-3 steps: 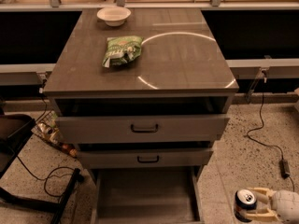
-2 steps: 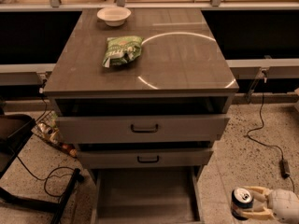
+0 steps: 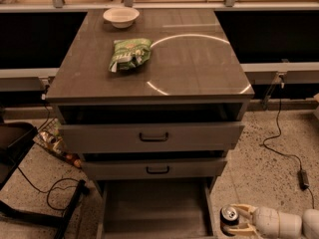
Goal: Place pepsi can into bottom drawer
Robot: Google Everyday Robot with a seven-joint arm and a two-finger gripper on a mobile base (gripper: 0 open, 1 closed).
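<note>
Over speckled floor (image 3: 271,176), pincer (image 3: 235,218) clasps pepsi can (image 3: 228,215).

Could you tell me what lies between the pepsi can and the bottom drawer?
Only a narrow strip of speckled floor, in the camera view; the gripper, low right, holds the pepsi can beside the bottom drawer.

You lose the front of the bottom drawer (image 3: 154,208) past the lower edge; at lower right, the claw (image 3: 232,219) clasping the pepsi can (image 3: 229,214) hides its sides.
</note>
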